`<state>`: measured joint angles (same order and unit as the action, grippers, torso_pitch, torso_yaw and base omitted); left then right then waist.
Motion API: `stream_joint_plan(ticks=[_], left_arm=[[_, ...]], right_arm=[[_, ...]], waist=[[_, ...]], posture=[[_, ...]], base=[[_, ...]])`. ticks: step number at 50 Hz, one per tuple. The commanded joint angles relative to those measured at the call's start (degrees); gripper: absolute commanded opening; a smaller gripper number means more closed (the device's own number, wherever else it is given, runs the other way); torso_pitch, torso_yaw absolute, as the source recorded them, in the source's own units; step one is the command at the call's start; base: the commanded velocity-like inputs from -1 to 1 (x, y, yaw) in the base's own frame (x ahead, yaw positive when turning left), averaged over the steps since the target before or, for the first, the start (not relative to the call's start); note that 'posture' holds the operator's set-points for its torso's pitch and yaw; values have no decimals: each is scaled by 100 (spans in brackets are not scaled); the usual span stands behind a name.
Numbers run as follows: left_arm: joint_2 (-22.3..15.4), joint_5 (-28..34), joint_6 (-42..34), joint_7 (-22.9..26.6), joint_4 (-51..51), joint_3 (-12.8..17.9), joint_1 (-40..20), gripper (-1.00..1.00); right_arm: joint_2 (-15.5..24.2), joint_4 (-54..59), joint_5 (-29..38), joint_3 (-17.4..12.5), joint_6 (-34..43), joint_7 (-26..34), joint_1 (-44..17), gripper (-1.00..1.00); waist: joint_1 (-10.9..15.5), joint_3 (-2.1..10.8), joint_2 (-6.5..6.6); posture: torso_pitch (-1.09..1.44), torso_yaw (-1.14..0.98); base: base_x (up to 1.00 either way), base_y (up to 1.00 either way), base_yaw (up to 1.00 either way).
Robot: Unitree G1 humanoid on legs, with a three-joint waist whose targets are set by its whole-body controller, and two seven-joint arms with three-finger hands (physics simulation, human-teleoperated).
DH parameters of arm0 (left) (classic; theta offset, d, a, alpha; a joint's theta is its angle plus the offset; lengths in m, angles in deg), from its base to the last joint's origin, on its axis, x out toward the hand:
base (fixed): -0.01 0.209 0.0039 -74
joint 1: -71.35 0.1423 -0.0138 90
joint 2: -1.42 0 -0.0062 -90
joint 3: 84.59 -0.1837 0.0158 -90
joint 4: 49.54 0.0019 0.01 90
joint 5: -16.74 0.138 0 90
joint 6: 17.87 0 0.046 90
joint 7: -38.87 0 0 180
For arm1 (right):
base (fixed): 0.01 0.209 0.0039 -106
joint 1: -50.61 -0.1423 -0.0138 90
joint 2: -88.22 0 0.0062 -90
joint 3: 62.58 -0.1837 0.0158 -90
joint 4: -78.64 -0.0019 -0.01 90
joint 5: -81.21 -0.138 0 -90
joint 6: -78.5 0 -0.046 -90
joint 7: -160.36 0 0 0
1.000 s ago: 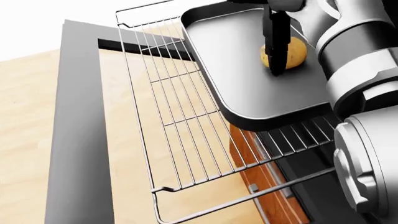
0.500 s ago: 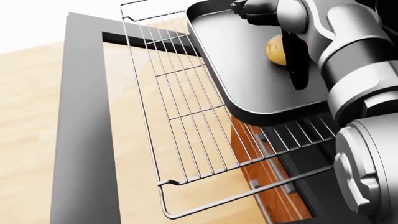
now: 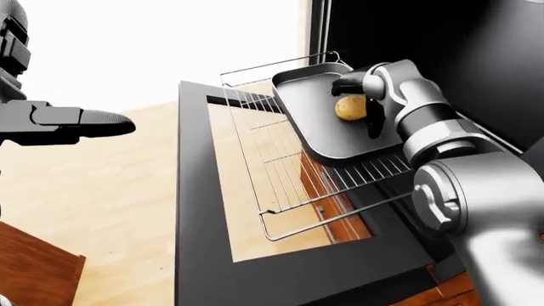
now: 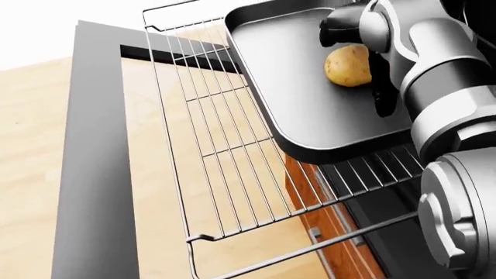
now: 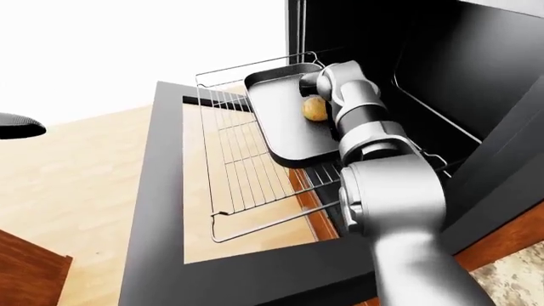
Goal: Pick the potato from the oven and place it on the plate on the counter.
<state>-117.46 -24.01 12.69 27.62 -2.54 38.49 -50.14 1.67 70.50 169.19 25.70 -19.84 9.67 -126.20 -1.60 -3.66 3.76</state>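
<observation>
Resting on the dark baking tray (image 4: 310,110), the potato (image 4: 348,65) lies near the tray's upper right in the head view, and the tray sits on the pulled-out wire oven rack (image 4: 225,157) above the open oven door (image 3: 204,255). The right hand (image 4: 364,52) reaches over the tray, its dark fingers (image 4: 383,96) spread around the potato and not closed on it. The left hand (image 3: 72,122) hovers at the left-eye view's left edge, well apart from the oven, fingers extended, holding nothing.
</observation>
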Motion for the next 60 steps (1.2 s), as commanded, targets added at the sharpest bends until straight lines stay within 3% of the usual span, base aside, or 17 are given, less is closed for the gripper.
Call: stream_joint_plan(ticks=[1,4,13,18,19,24,37,45,50,60], left_arm=[[-112,27,159,-42,-41,122,-98,100],[-102,62,242,-29,3,103,-43,100],[-111,74,271,-68,36,28,-67,100],[-118,1,223,-57,-42,192,16,100],[-124,-15,222,-66,-43,200,11,100],[-135,-48,279,-52,-59,283,117,100],[-141,-99,369,-41,-77,401,292,100],[-193,-130,323,-111,-39,305,139,100],[-235,-156,289,-171,-11,225,70,100],[-186,-124,331,-172,-40,184,123,100]], right_arm=[[40,-241,28,-19,7,-76,-265,33],[27,-240,60,-31,-7,-17,-241,20],[24,-241,108,-68,-26,-42,-210,12],[6,-242,103,-92,-20,-174,-167,1],[0,-241,96,-97,-28,-212,-157,-7],[10,-242,83,-96,-116,-400,-161,-100],[44,-249,-8,-133,-373,-1434,-264,-100],[39,-261,26,-86,-771,-2000,-497,-100],[-93,-321,-675,-450,-1087,-1991,-769,-100],[-53,-528,-2418,-684,-962,-1374,-1262,-100]], waist=[[1,164,4],[-2,156,6],[-1,155,4],[-4,158,7],[-5,157,8],[-3,153,10],[11,148,27],[13,145,21],[7,133,20],[-10,107,7]], posture=[[0,0],[0,0],[0,0],[0,0],[0,0],[0,0],[0,0],[0,0],[0,0],[0,0]], base=[[0,0,0],[0,0,0],[0,0,0],[0,0,0],[0,0,0],[0,0,0],[0,0,0],[0,0,0],[0,0,0],[0,0,0]])
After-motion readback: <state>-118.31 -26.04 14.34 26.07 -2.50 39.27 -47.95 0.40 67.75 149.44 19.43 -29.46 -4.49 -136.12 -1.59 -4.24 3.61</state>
